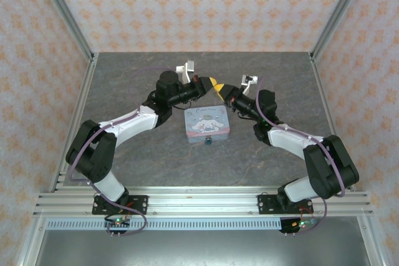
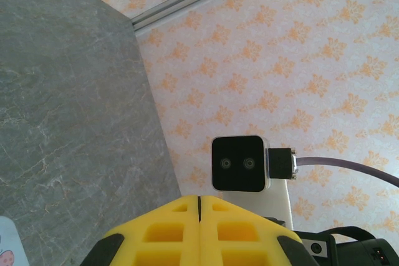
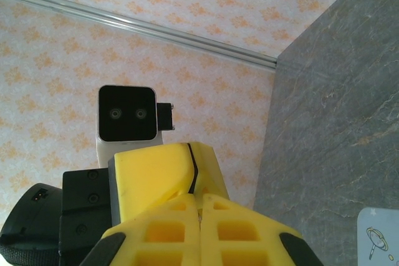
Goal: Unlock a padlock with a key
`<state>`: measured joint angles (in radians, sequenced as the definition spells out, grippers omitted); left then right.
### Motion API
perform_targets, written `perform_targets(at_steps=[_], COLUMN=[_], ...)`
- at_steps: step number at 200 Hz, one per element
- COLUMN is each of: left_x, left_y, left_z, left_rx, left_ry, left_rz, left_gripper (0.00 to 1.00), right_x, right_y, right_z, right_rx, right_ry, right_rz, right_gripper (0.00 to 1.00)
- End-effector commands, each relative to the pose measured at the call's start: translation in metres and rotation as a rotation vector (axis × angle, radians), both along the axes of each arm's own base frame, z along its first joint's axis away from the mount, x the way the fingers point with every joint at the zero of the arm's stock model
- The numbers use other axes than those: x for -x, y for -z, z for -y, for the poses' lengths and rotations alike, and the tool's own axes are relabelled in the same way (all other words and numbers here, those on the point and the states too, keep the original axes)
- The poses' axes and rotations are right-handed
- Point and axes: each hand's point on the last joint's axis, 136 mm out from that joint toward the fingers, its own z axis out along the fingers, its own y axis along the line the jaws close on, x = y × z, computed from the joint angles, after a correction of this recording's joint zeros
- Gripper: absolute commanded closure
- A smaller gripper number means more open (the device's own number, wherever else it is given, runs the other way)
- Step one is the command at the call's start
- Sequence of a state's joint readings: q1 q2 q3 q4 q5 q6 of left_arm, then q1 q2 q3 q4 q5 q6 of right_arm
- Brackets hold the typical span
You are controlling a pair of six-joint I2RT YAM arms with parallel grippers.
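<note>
L gripper [image 1: 213, 83] & R gripper [image 1: 226, 90] both pinched shut, tips meeting above box's [image 1: 207, 119] 12 o'clock edge; key too small to spot; padlock [image 1: 206, 141] at box's 6 o'clock side; best: pinch key by bow, blade free, approach lock slowly.

Tiny teal padlock [image 1: 206, 141] at box [image 1: 207, 121] near edge.

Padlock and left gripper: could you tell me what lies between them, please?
The pastel box, in the top external view: padlock at its near edge, left gripper beyond its far edge.
</note>
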<state>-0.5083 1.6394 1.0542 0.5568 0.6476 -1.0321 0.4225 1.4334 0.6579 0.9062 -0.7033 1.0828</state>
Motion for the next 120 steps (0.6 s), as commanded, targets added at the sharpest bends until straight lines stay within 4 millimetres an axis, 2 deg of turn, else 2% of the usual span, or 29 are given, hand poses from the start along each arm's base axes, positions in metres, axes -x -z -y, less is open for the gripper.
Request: perform_targets(at_steps=[1,16,91,101,120], left_x=[-0.001,-0.001,0.0,0.0,0.0], left_y=[-0.016,-0.016,-0.011,-0.012,-0.012], left_z=[0.003,0.002,-0.003,-0.003,-0.003], left_rx=[0.024,0.025,0.025,0.027,0.029], left_ry=[0.011,0.008,-0.015,-0.018,-0.02], left_rz=[0.041,0.039,0.031,0.031,0.028], left_gripper=[1.0,1.0,1.0,1.0,1.0], right_x=[0.004,0.002,-0.002,-0.002,-0.002], right_y=[-0.003,-0.003,0.0,0.0,0.0], right_z=[0.003,0.007,0.016,0.017,0.016], right_rx=[0.003,0.001,-0.003,-0.005,-0.007], right_ry=[0.007,0.019,0.066,0.069,0.066], right_rz=[0.034,0.031,0.015,0.014,0.014], right_gripper=[0.98,1.0,1.0,0.91,0.89])
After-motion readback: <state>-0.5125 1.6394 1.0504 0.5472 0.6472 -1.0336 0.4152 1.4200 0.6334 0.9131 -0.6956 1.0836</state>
